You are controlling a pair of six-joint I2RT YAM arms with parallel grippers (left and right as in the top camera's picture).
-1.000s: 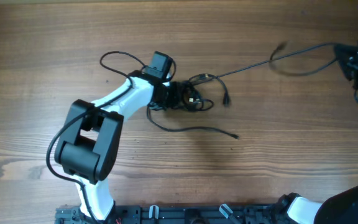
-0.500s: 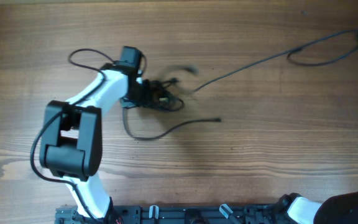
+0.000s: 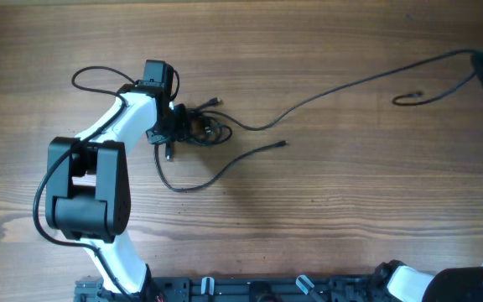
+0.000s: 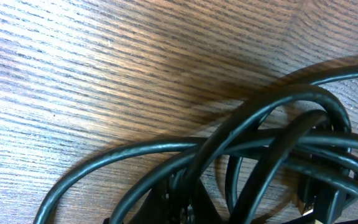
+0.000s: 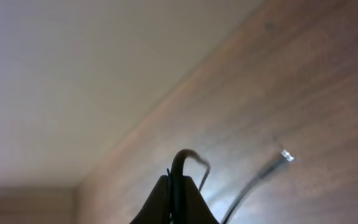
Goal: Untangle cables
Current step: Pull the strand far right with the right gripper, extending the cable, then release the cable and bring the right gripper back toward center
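The brown wood table (image 3: 325, 218) fills your whole view from above. Your left pincer (image 3: 174, 127) is at the left side of the table, and it is clenched on the cables (image 3: 198, 127) where they bunch up in a small black knot. The knot lies on the wood just to the right of that pincer. In your left wrist view the black cords cross over each other very close to the camera, right on the wood.

One long cable (image 3: 342, 86) runs from the knot across the table to the far right. There your right pincer (image 5: 175, 183) is clamped on it. In your right wrist view its two fingers are pressed together with the thin cord sticking up between them and curling over.

A loose strand (image 3: 225, 170) bends out from the near side of the knot and ends near the middle of the table. A small plug end (image 3: 409, 99) lies near the right side, apart from the knot.
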